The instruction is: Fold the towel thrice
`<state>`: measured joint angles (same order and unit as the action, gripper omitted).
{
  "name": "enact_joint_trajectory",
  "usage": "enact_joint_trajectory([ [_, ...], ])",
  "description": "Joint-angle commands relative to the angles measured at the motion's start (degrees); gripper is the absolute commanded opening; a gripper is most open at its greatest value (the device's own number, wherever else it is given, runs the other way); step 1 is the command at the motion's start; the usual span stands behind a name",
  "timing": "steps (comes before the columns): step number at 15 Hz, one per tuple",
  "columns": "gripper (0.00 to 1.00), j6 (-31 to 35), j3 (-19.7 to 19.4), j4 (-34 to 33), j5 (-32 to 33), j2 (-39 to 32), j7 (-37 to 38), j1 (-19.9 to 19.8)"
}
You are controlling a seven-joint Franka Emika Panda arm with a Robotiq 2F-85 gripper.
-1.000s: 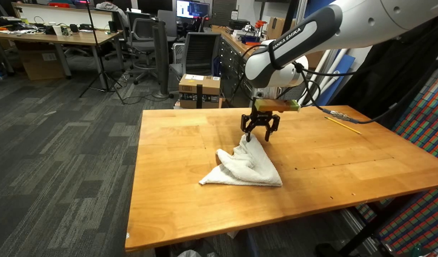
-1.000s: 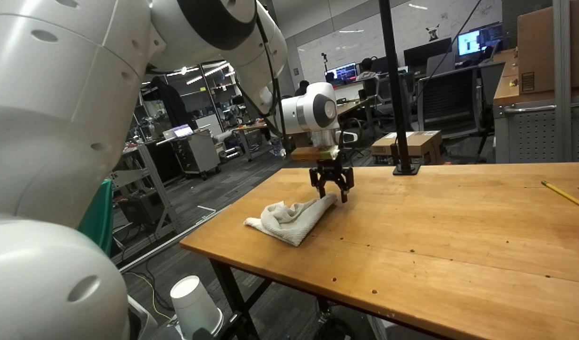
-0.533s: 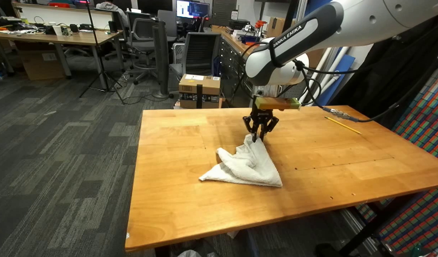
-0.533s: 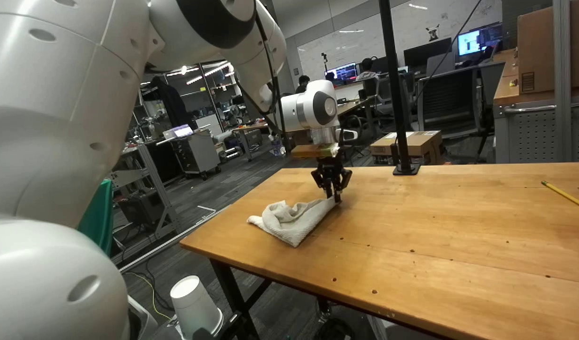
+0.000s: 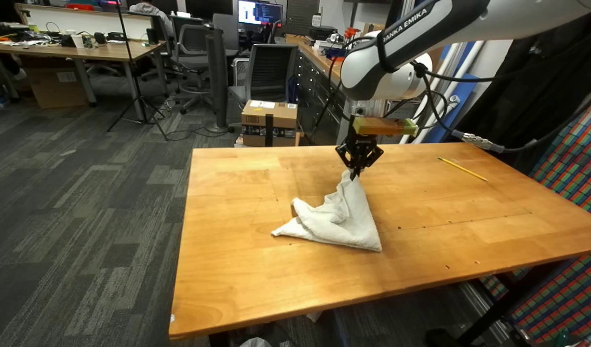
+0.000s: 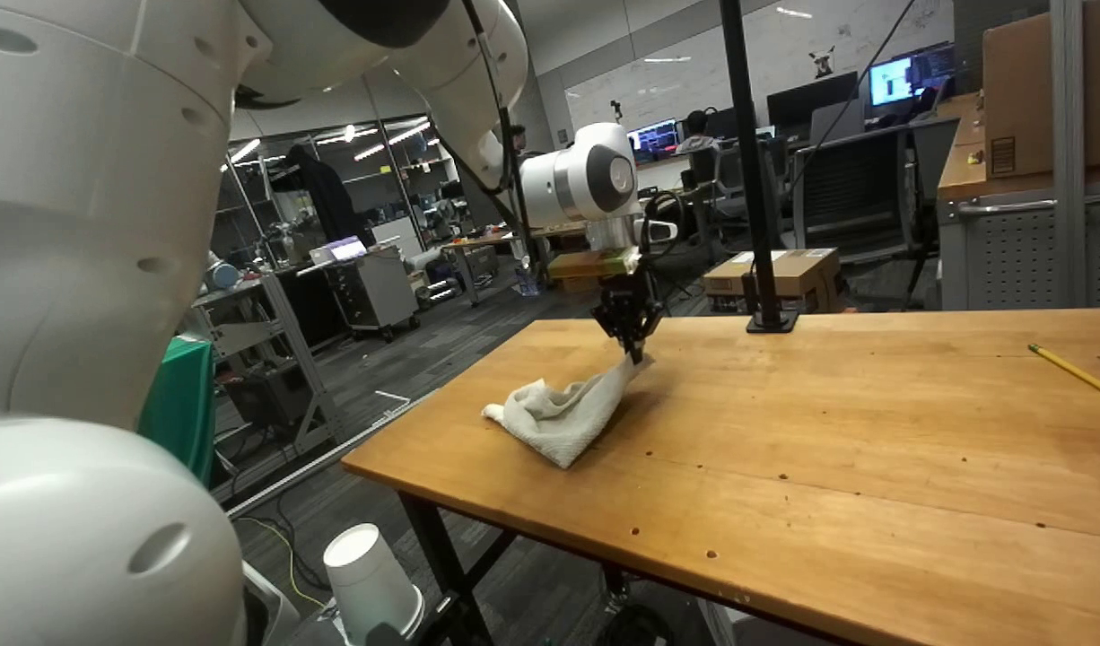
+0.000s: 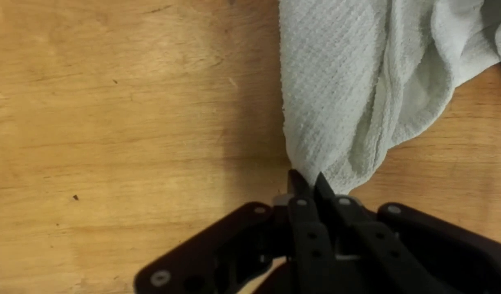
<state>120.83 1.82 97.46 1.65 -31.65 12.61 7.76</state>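
While the black two-fingered hand point(image 5: 355, 175) pinches a raised corner, the rest of the rumpled white cloth towel point(image 5: 346, 229) just kinda slumps below mid-frame in an exterior view, on the orange-brown wooden table point(image 5: 237, 284).

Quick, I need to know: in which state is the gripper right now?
Gripper: closed, holding one end of the towel.
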Motion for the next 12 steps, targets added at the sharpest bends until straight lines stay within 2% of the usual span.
enact_joint_trajectory([
  [1, 0.01, 2.2, -1.0, 7.1, 1.8, 7.0, 1.6, 0.8],
  [6, 0.01, 4.6, -1.8, 12.8, 9.1, 13.2, 7.3, 3.3],
  [12, 0.01, 3.2, -1.6, 16.6, 25.2, 18.2, 22.8, 8.1],
])
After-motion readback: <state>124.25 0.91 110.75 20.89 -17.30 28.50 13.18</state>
